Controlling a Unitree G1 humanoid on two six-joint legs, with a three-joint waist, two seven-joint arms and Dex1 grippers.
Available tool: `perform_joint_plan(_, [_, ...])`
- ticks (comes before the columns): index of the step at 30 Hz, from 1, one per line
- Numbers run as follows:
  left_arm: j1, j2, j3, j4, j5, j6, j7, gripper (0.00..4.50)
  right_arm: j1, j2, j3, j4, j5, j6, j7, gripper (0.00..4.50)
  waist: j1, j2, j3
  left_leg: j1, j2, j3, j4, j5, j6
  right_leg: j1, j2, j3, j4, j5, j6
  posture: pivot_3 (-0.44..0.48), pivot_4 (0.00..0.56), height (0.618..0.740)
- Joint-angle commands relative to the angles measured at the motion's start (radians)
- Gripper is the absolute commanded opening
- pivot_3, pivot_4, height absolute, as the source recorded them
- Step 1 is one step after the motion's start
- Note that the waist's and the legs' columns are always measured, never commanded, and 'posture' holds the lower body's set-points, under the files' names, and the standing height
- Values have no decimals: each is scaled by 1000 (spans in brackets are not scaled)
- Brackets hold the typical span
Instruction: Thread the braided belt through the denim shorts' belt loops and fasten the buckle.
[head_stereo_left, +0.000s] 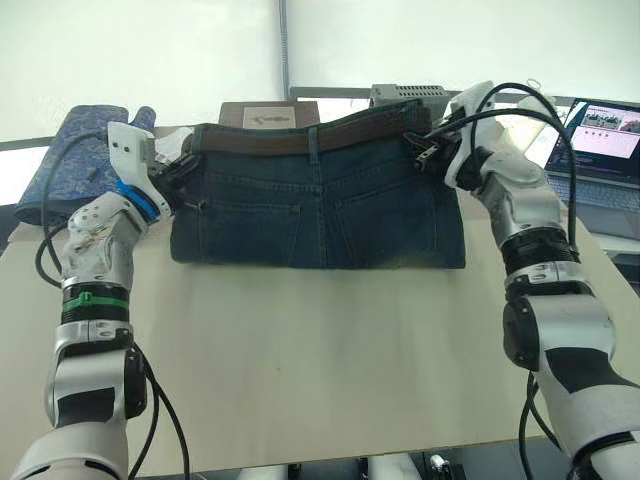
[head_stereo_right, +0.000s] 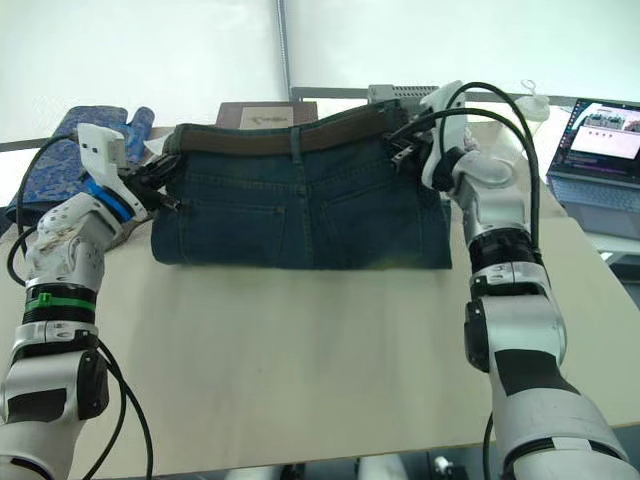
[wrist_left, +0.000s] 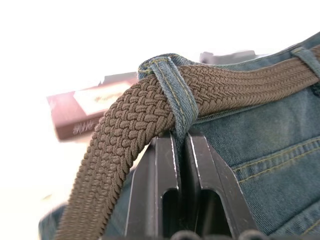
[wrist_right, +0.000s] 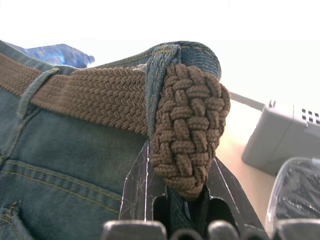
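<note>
The denim shorts (head_stereo_left: 320, 220) are held up by both my grippers over the far side of the table, waistband away from me. The braided belt (head_stereo_left: 270, 143) runs along the waistband under the belt loops (head_stereo_left: 314, 140). My left gripper (head_stereo_left: 185, 170) is at the waistband's left end. In the left wrist view its fingers (wrist_left: 160, 165) are shut on the bottom of a belt loop (wrist_left: 177, 100), with the belt (wrist_left: 225, 90) passing through it. My right gripper (head_stereo_left: 425, 152) is at the right end, shut where the belt (wrist_right: 187, 130) folds back around the corner loop (wrist_right: 157, 90). The buckle is hidden.
A blue patterned rolled cloth (head_stereo_left: 70, 160) lies at the table's far left. A brown box (head_stereo_left: 268, 113) and a grey device (head_stereo_left: 405, 95) stand behind the shorts. An open laptop (head_stereo_left: 605, 150) sits at the far right. Bare table (head_stereo_left: 320, 350) stretches in front of the shorts.
</note>
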Motion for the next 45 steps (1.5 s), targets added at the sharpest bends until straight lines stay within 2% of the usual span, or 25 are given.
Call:
perform_joint_plan(1, [164, 15, 35, -293, -69, 57, -26, 0, 168, -52, -43, -318, 114, 89, 131, 87, -1, 0, 0, 0, 0, -1, 0, -2, 2, 0, -1, 0, 1, 0, 0, 0, 150, 740])
perform_joint_plan(4, [395, 11, 54, -567, -91, 86, -3, 0, 410, -107, -79, -669, 247, 245, 180, 87, 2, 0, 0, -1, -1, -1, 2, -5, 5, -3, -2, 0, 4, 0, 0, 0, 150, 740])
perform_joint_plan(8, [687, 23, 72, -790, -32, 3, -26, 0, 679, -197, -153, -989, 403, 411, 209, 87, 13, 1, 0, -1, -2, 1, 4, -7, 8, -3, -5, 0, 5, -1, 1, 0, 150, 740])
perform_joint_plan(13, [891, 20, 60, -857, 41, -120, -58, 0, 896, -275, -219, -1184, 522, 539, 215, 87, 28, 1, 1, 4, 0, 3, 4, -9, 13, 8, -7, -2, -11, -2, 4, 0, 150, 740])
perform_joint_plan(16, [990, 22, 37, -871, 66, -150, -83, 0, 1054, -317, -216, -1259, 476, 496, 267, 87, 39, 2, 1, 18, 6, 5, 4, -10, 3, 23, -9, -3, -11, -4, -5, 0, 150, 740])
perform_joint_plan(17, [1036, 34, 32, -875, 67, -141, -104, 0, 1132, -343, -204, -1283, 432, 457, 307, 87, 39, 3, 1, 21, 9, 6, 4, -10, 2, 26, -9, -4, -11, -10, 1, 0, 150, 740])
perform_joint_plan(19, [1100, 48, 47, -892, 13, -85, -135, 747, 1263, -395, -188, -1318, 374, 405, 380, 1110, 42, 4, 0, 25, 13, 9, 4, -10, 2, 31, -7, -8, -11, -13, 1, 0, 150, 740])
perform_joint_plan(20, [1117, 48, 64, -898, -23, -49, -131, 1019, 1313, -410, -186, -1329, 358, 385, 401, 1398, 41, 4, 0, 26, 15, 11, 4, -10, 2, 33, -7, -10, -11, -16, 1, 0, 150, 740])
perform_joint_plan(22, [1143, 62, 119, -892, -115, 64, -121, 1921, 1375, -415, -207, -1356, 355, 371, 402, 2122, 40, 4, 0, 28, 17, 13, 5, -9, 4, 35, -5, -13, -10, -19, 1, 0, 150, 740])
perform_joint_plan(23, [1152, 84, 164, -874, -188, 152, -123, 2365, 1424, -432, -225, -1378, 349, 358, 434, 2461, 40, 4, 0, 27, 18, 13, 5, -6, 10, 35, -4, -14, -10, -19, 1, 0, 150, 740])
perform_joint_plan(26, [1179, 170, 277, -810, -412, 410, -189, 3739, 1510, -455, -268, -1427, 350, 322, 488, 2504, 38, 4, 0, 28, 20, 11, 5, -6, 10, 36, -2, -15, -9, -16, 5, 0, 150, 740])
perform_joint_plan(27, [1145, 206, 331, -743, -509, 501, -210, 4153, 1531, -450, -286, -1444, 360, 292, 515, 2504, 36, 4, 0, 28, 21, 11, 5, -6, 9, 36, -1, -16, -9, -16, 5, 0, 150, 740])
perform_joint_plan(30, [1028, 269, 420, -611, -671, 653, -208, 4153, 1582, -456, -317, -1457, 349, 230, 580, 2504, 40, 4, 0, 30, 23, 10, 5, -7, 8, 37, 0, -19, -8, -21, -1, 0, 150, 740])
perform_joint_plan(33, [881, 302, 450, -543, -796, 765, -161, 4153, 1631, -472, -340, -1455, 296, 159, 631, 2504, 55, 2, 1, 34, 23, 8, 5, -8, 6, 38, 0, -21, -8, -23, 0, 0, 150, 740])
perform_joint_plan(34, [842, 317, 444, -535, -810, 789, -159, 4153, 1607, -473, -360, -1455, 348, 209, 601, 2504, 57, 2, 1, 34, 23, 8, 5, -13, -1, 38, -1, -21, -9, -24, 0, 0, 150, 740])
perform_joint_plan(35, [811, 323, 431, -540, -797, 790, -149, 4153, 1581, -476, -376, -1454, 407, 270, 566, 2504, 56, 1, 1, 34, 23, 9, 5, -13, -2, 38, -1, -21, -9, -23, 0, 0, 150, 740])
perform_joint_plan(38, [687, 316, 351, -577, -772, 804, -69, 3334, 1450, -464, -405, -1445, 599, 421, 419, 2504, 51, 0, 1, 35, 21, 10, 5, -13, -2, 39, -3, -18, -9, -20, 0, 0, 150, 740])
perform_joint_plan(41, [582, 280, 176, -623, -609, 762, 44, 1885, 1270, -440, -339, -1418, 676, 544, 218, 2504, 52, -1, 1, 34, 21, 10, 5, -13, -3, 40, -3, -18, -9, -12, -9, 0, 150, 740])
perform_joint_plan(42, [551, 257, 127, -626, -566, 760, 90, 1379, 1203, -434, -288, -1384, 663, 615, 133, 2257, 53, -1, 1, 34, 21, 10, 4, -13, -4, 39, -3, -18, -9, -11, -9, 0, 150, 740])
perform_joint_plan(45, [488, 179, 8, -611, -447, 741, 192, 29, 1076, -432, -76, -1315, 400, 637, -29, 1390, 51, -2, 1, 33, 22, 10, 3, -13, -5, 38, -2, -18, -9, -11, -10, 0, 150, 740])
